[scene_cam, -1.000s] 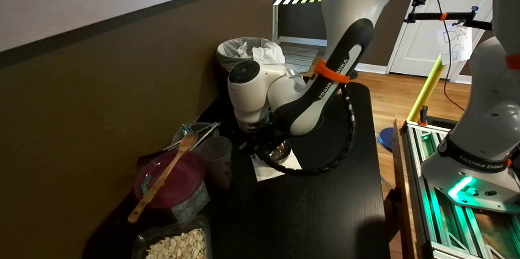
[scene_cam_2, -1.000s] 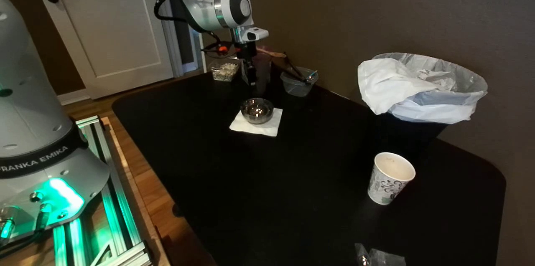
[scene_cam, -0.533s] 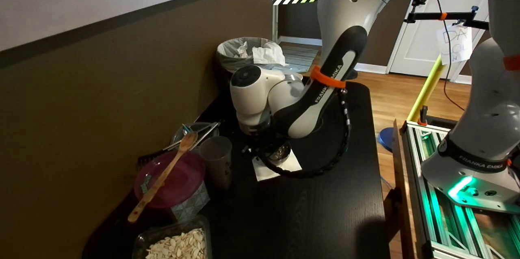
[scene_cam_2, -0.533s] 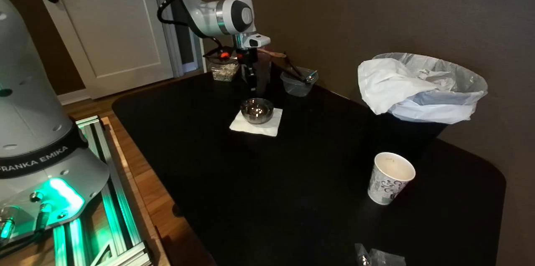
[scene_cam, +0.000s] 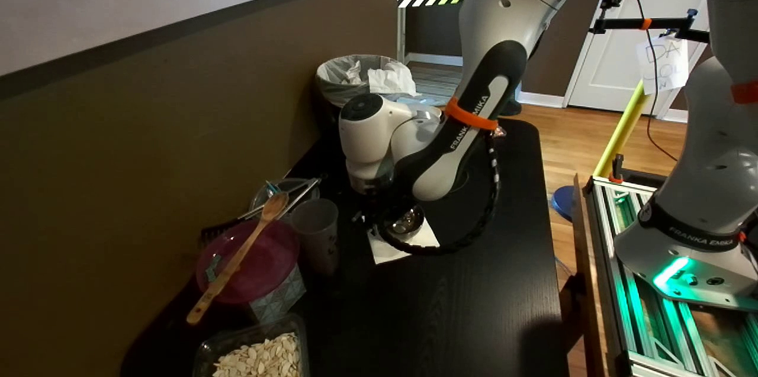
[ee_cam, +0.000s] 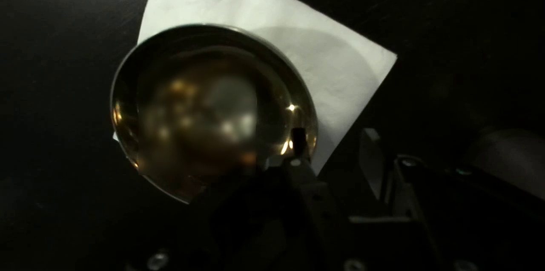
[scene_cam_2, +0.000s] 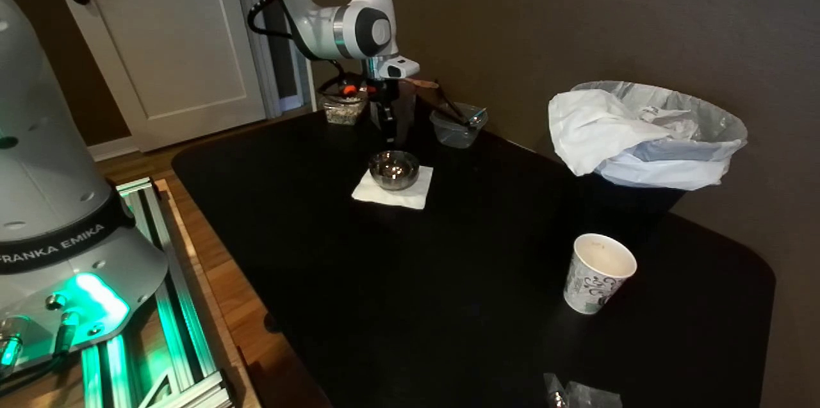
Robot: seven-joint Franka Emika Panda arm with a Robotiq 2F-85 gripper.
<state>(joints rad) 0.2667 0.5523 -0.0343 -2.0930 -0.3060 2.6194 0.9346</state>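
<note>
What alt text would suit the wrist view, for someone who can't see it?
A shiny metal bowl, its middle blurred, sits on a white napkin on a dark table, seen from above. The robot's hand shows at the bottom, jaws apart, overlapping the bowl's edge in the picture.

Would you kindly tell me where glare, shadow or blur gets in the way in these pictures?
Wrist view: the bowl is blurred across its inside, with glints near the rim; a soft shadow falls on the napkin; the gripper is largely lost in darkness. Both exterior views: the green light on the base glares. In an exterior view, the gripper blends into the dark table.
</note>
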